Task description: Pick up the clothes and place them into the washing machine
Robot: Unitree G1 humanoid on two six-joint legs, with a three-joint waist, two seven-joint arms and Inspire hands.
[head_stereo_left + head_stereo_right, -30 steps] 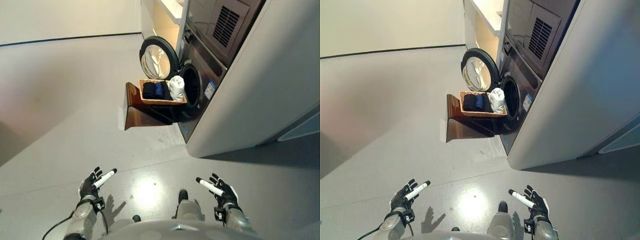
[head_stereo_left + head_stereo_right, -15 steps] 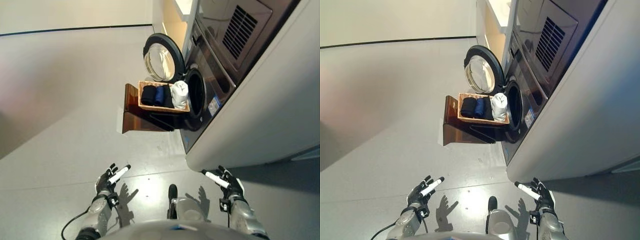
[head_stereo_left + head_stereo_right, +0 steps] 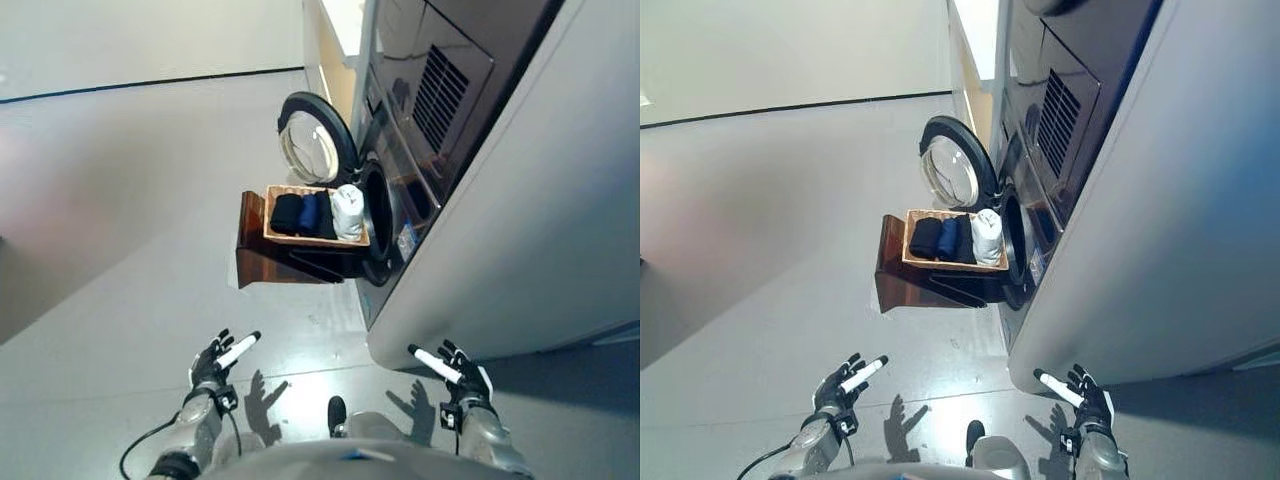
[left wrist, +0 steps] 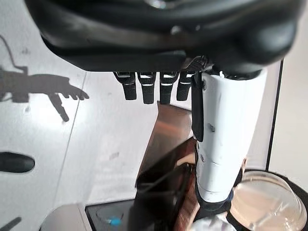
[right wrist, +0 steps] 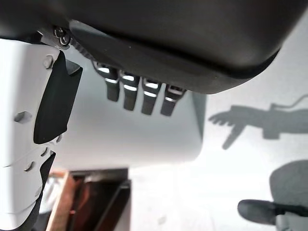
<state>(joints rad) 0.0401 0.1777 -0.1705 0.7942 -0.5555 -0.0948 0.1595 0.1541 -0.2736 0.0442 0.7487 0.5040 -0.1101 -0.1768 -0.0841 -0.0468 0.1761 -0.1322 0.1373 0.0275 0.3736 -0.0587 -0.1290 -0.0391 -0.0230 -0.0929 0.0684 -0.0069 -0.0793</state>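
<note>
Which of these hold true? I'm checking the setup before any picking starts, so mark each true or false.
1. The washing machine door is closed. False: it is swung open.
2. The basket holds dark clothes and a white item. True.
3. The left hand grips a garment. False: it is open and empty.
4. The right hand is open and empty. True.
5. The basket sits on a wooden stand at the drum opening. True.

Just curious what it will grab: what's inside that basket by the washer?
The basket holds rolled clothes in a row: a black one, a blue one and a white one nearest the washer. Anything beneath them is covered.
</note>
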